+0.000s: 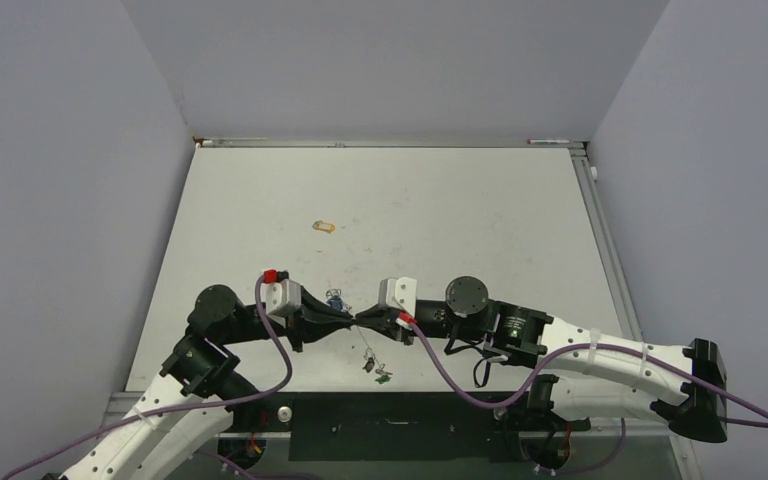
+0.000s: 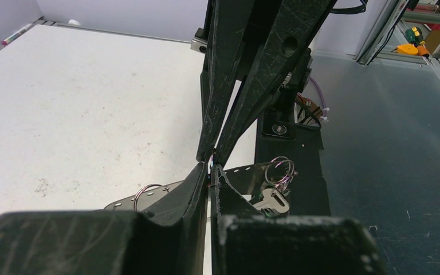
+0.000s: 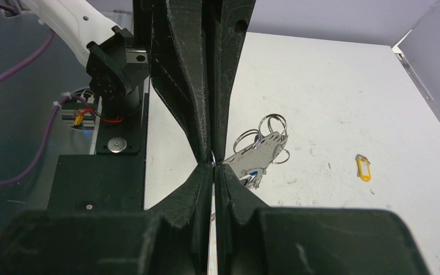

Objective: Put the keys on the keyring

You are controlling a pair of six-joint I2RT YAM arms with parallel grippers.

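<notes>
Left gripper and right gripper pinched shut, tips meeting (keys beside them).

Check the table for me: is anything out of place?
Yes: one yellow key tag lies alone far out on the table, well apart from the other keys, which hang from the gripper tips. Nothing looks spilled or broken.

No writing, label or number is legible anywhere here.

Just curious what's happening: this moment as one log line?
left pincer: shut | right pincer: shut | both: tip to tip | yellow plastic key tag: lying apart
</notes>
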